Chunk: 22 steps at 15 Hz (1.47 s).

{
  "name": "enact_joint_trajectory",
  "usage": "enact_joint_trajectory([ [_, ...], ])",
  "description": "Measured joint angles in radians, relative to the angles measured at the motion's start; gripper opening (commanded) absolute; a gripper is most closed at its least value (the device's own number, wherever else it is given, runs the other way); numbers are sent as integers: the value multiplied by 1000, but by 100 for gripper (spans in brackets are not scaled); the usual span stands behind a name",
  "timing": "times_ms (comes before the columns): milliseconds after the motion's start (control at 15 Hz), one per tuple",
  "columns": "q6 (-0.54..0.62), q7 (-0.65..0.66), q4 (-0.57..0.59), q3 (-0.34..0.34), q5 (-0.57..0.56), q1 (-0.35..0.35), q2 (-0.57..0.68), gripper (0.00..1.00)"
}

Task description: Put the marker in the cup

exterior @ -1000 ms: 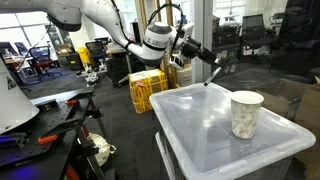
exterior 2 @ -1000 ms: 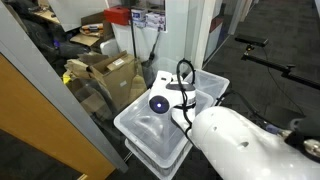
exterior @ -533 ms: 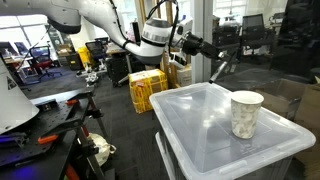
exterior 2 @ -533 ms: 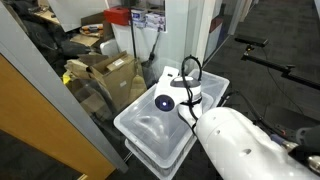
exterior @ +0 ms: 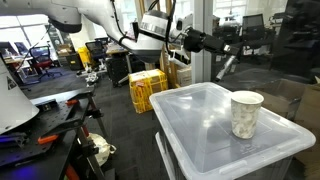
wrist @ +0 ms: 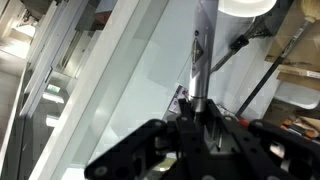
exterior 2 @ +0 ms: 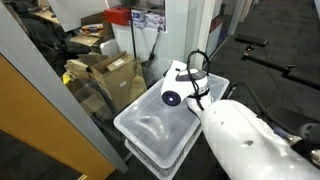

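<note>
My gripper point(exterior: 224, 50) is shut on the marker point(exterior: 226, 67), a thin silver-grey stick that hangs down from the jaws, in the air above the far edge of the plastic bin's lid. The whitish cup point(exterior: 246, 113) stands upright on the lid, nearer the camera and lower than the marker. In the wrist view the gripper point(wrist: 198, 110) clamps the marker point(wrist: 200, 45), which points toward the cup's rim point(wrist: 245, 6) at the top edge. In an exterior view the white arm point(exterior 2: 250, 135) hides the cup and the marker.
The translucent plastic bin point(exterior: 200, 135) has a lid with a raised rim and also shows in an exterior view point(exterior 2: 150, 125). Yellow crates point(exterior: 147, 88) stand on the floor behind it. Cardboard boxes point(exterior 2: 105, 70) lie beside the bin. Desks and chairs stand farther off.
The gripper has carried the marker up and to the right in the exterior view, toward the space above the cup. The cup has not moved.
</note>
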Motion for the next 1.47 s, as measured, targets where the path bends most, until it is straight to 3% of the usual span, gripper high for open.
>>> enact_joint_trajectory([
  [533, 0, 227, 1, -25, -230, -30, 0, 5],
  [1467, -20, 832, 126, -20, -775, -122, 0, 5],
])
